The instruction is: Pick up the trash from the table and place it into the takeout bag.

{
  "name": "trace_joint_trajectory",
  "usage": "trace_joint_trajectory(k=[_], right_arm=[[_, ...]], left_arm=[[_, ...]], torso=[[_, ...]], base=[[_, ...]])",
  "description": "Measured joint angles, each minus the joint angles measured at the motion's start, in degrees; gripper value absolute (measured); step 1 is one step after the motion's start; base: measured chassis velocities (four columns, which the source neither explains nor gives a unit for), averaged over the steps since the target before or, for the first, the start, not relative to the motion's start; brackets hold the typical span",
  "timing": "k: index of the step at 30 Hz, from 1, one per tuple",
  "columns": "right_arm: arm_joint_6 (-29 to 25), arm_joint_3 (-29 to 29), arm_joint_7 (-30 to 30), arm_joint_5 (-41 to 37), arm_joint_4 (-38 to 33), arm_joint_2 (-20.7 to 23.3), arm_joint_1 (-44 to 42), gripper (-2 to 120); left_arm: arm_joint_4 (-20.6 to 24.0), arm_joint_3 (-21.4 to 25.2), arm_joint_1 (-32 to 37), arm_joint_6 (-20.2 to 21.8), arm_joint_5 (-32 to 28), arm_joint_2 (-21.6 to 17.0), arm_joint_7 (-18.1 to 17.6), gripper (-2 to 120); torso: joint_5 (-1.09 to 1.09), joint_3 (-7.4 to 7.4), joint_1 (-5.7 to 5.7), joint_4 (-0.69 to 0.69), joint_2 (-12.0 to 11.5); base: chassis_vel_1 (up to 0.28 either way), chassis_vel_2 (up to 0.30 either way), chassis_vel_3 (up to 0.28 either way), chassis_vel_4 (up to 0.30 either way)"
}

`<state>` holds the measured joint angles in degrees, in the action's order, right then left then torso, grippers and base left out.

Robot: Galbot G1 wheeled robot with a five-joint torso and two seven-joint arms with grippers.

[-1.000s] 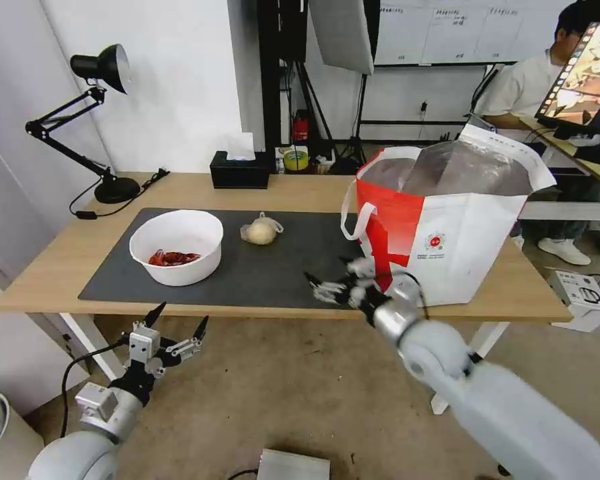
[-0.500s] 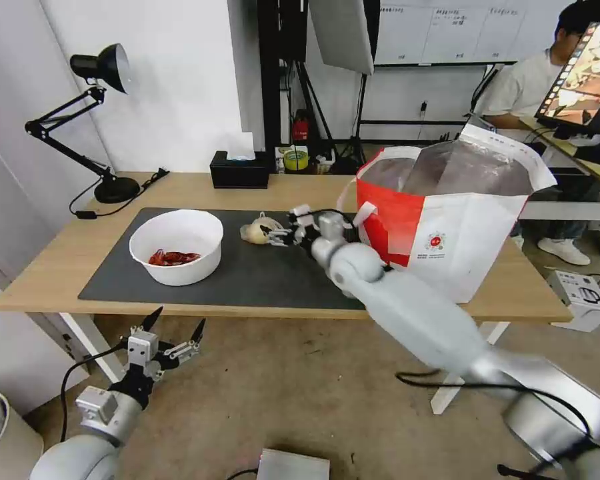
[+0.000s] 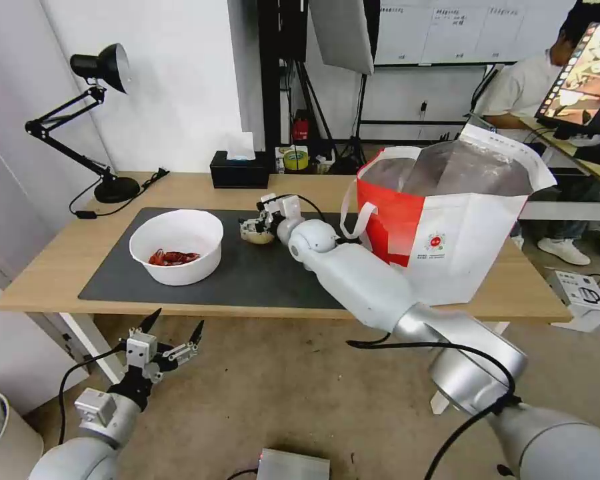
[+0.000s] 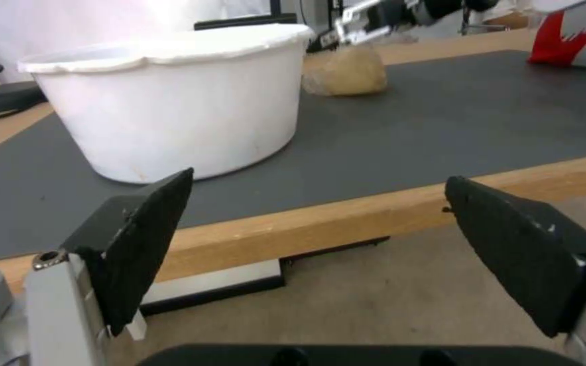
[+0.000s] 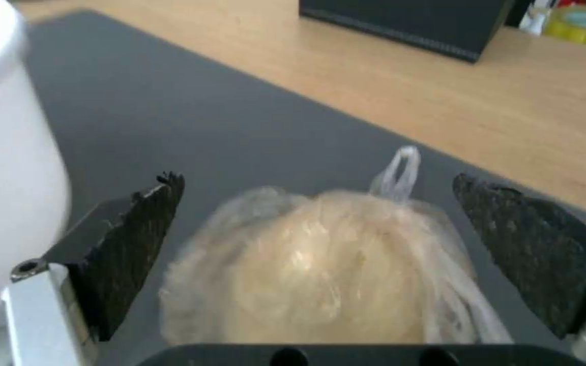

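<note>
Your right claw (image 5: 317, 223) hangs spread wide around the knotted bag (image 5: 320, 274) on the bench's mat (image 3: 273, 273); your left claw (image 3: 173, 333) waits released below the bench edge.

Table (image 3: 60, 267): mat (image 3: 247, 273), lamp (image 3: 107, 180), tote (image 3: 460, 220).

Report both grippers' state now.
Left gripper: open, empty, below the table edge.
Right gripper: open, straddling the knotted bag, not gripping.
</note>
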<state>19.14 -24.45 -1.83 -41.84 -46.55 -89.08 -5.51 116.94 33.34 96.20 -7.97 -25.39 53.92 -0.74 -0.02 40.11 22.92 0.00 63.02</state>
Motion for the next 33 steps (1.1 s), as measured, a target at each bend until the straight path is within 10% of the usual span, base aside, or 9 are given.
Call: trace_joint_trajectory(k=[22, 33], right_arm=[[1.8, -0.4, 4.9, 2.1, 4.3, -1.0, 0.0, 98], [1.9, 0.0, 3.9, -0.6, 1.9, -0.3, -1.6, 60]], left_arm=[[-0.2, -0.5, -0.2, -0.3, 0.4, 0.3, 0.1, 100], [-0.2, -0.5, 0.0, -0.7, 0.7, 0.5, 0.1, 100]], torso=[[0.01, 0.00, 0.00, -0.01, 0.0], [0.02, 0.00, 0.00, 0.00, 0.0]], base=[[0.000, 0.000, 0.000, 0.000], [0.000, 0.000, 0.000, 0.000]])
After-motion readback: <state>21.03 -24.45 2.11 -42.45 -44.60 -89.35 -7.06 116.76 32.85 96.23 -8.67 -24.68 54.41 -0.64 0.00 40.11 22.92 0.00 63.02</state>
